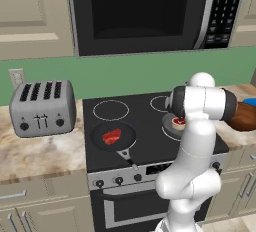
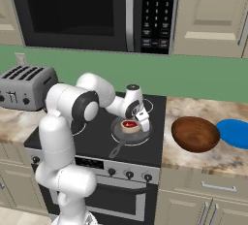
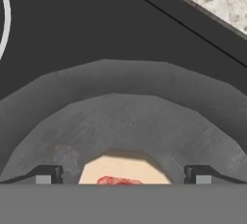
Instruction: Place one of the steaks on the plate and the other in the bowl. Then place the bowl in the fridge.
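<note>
The end effector (image 2: 141,122) hangs low over the grey pan (image 2: 127,133) on the near right burner of the stove (image 2: 97,141), jaws spread wide and holding nothing. In the hand view both fingertips (image 3: 46,174) stand well apart on either side of the fat-rimmed steak (image 3: 123,174), which lies in the pan between and just below them. So the steak sits almost straight along the end effector's reach, and a short descent should, I judge, bring the jaws around it. Its long axis cannot be made out, since only an edge of the slab shows.

Left of that, the all-red steak (image 1: 112,136) lies in a black pan (image 1: 114,137) on the near left burner, untouched.

Further right on the tabletop (image 2: 193,161), the brown bowl (image 2: 195,134) stands beside the stove, with the blue plate (image 2: 233,133) just beyond it. Both look empty, so neither steak is placed yet.
</note>
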Motion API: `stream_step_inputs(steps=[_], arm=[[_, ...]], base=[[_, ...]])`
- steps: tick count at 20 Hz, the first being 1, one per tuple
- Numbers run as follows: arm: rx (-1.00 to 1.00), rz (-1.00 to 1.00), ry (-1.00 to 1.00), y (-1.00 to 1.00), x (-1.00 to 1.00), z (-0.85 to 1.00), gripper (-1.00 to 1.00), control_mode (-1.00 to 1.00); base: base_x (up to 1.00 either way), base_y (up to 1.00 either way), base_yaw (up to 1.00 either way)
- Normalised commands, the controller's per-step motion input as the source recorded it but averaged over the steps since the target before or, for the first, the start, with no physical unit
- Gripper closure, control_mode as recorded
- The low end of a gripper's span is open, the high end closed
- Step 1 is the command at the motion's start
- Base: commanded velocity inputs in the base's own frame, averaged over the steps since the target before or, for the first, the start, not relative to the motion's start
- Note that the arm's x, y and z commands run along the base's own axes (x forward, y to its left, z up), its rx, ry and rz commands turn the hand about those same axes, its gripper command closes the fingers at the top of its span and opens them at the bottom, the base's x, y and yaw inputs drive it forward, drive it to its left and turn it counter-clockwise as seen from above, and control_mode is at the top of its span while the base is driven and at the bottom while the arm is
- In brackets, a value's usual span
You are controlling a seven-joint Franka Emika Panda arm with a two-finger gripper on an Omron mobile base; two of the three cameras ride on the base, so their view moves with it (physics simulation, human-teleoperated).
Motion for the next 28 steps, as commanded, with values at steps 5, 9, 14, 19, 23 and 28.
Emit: stream_step_inputs(steps=[5, 9, 14, 19, 23, 28], arm=[[0.0, 0.0, 0.0, 0.0, 0.0, -0.08, 1.0, -1.0], [0.0, 0.0, 0.0, 0.0, 0.0, -0.05, 1.0, -1.0], [0.0, 0.0, 0.0, 0.0, 0.0, 0.0, 1.0, -1.0], [0.0, 0.0, 0.0, 0.0, -0.04, 0.0, 1.0, -1.0], [0.09, -0.02, 0.0, -0.03, -0.48, 0.72, 1.0, -1.0], [0.07, -0.04, 0.0, 0.0, -0.66, 0.99, 1.0, -1.0]], base=[[0.0, 0.0, 0.0], [0.0, 0.0, 0.0], [0.0, 0.0, 0.0], [0.0, 0.0, 0.0], [0.0, 0.0, 0.0], [0.0, 0.0, 0.0]])
